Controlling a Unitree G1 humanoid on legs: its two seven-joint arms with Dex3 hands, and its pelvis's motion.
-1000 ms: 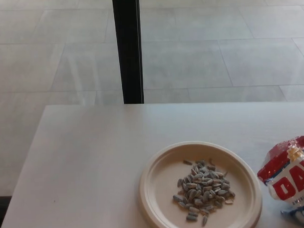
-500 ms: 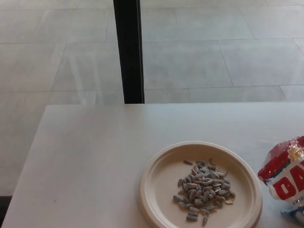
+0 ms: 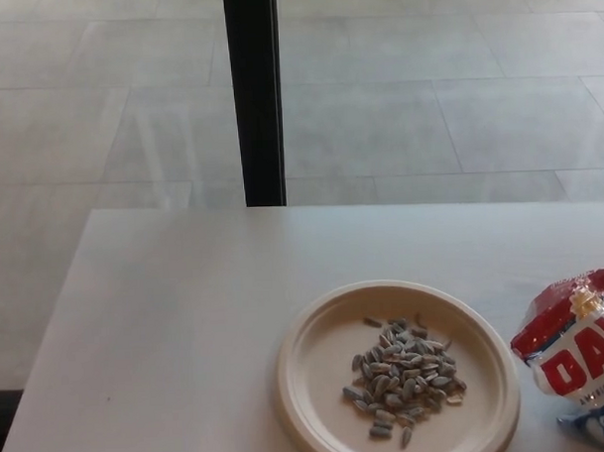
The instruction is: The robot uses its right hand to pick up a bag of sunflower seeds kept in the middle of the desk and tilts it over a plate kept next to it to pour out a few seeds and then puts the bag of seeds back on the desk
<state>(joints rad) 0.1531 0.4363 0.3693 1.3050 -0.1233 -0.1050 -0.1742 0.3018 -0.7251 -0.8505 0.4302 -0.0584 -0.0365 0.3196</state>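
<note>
Seeds [image 3: 405, 377] lie in a loose grey heap on the cream plate [image 3: 307, 365], which sits on the pale desk [image 3: 176, 320] toward its near right side in the head view. Just beside the plate's right rim, apart from it, the bag of sunflower seeds [image 3: 577, 360] rests on the desk with its red top pointing away and its lower part cut off by the picture's edge. Neither the left hand nor the right hand shows anywhere in this view, so their fingers cannot be judged; beyond the desk a black post [image 3: 254, 97] rises from the tiled floor [image 3: 456, 102].
</note>
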